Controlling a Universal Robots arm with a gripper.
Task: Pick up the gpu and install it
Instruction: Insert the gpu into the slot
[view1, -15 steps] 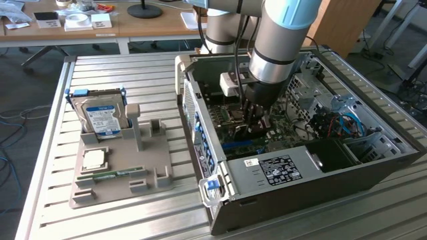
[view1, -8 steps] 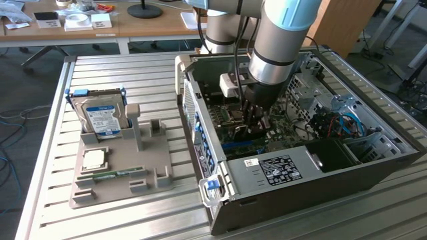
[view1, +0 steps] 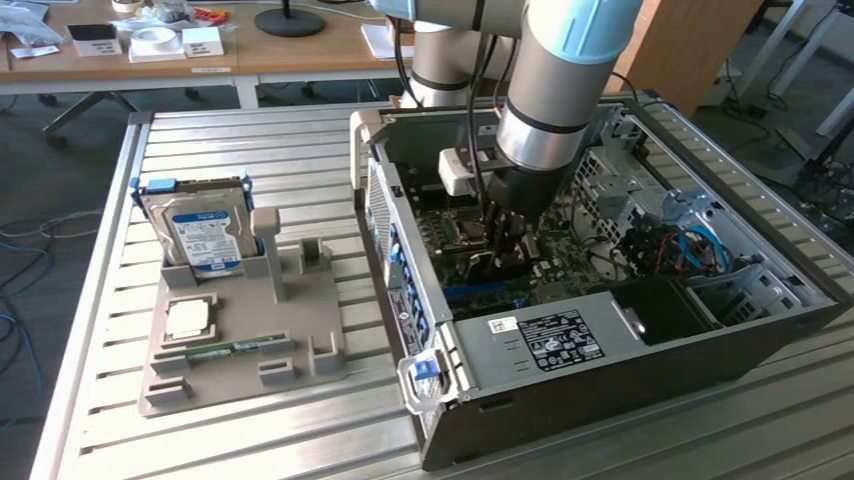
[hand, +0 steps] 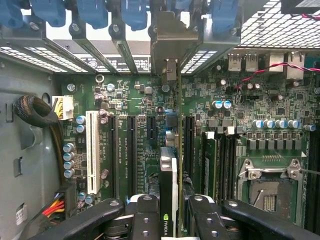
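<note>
Down inside the open computer case (view1: 574, 380), the gripper (view1: 514, 250) is shut tight on the gpu (hand: 168, 172). One finger presses each flat side of the card, and the card stands on its thin edge between them. So the gpu is not off to any side of the hand. It is right in the hand, low over the green motherboard (hand: 125, 90).

The card's long side runs straight out from the fingers toward the back wall of the case, where the blue clips (hand: 95, 12) are. Its pale metal bracket (hand: 170, 42) is at that far end, close to the wall. In the exterior view, that way is about nine o'clock from the gripper. The card runs the same way as the long black slots (hand: 131, 150) beside it, so I think it is lined up to go down into one. I cannot tell if its bottom edge touches the board.

The case lies on its side on a silver table (view1: 240, 150) with long grooves. At about nine o'clock from the case sits a grey holder (view1: 227, 385). A hard drive (view1: 200, 235) stands at its twelve o'clock end, and a thin green memory stick (view1: 220, 350) lies near its six o'clock end. Past the table, at twelve o'clock, are wooden desks (view1: 307, 55) with tape rolls and little boxes. Cables (view1: 27, 250) trail on the floor at nine o'clock.
</note>
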